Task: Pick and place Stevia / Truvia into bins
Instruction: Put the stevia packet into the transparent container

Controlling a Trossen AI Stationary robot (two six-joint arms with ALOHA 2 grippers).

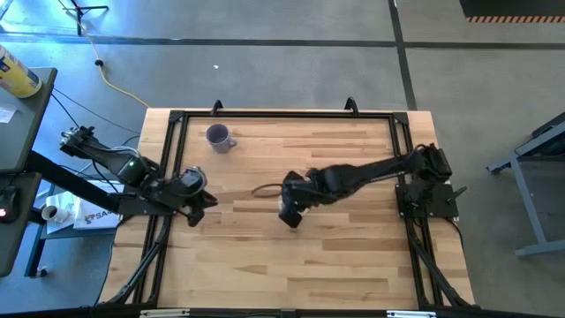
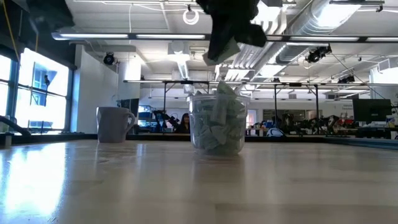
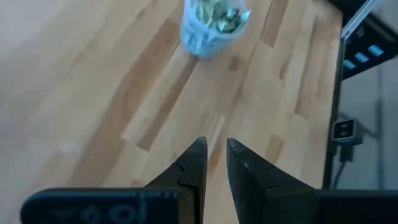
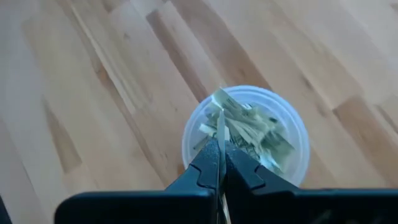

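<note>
The clear plastic cup stands upright on its base on the wooden table, heaped with pale green and white sachets. In the high view only its faint rim shows, beside the right arm. My right gripper hovers straight above the cup, shut on one sachet. My left gripper waits near the table's left edge. It is empty and slightly open, and it points toward the cup. My right gripper pinches a single sachet between its two fingers, seen edge-on in the wrist view. The fingers come from above, pointing down. The sachet is lifted clear and sticks out below the fingertips, above the cup's heaped contents.
A purple mug with a handle stands near the table's far left corner. A black frame runs along the table's edges. Bare wood surrounds the cup on all sides.
</note>
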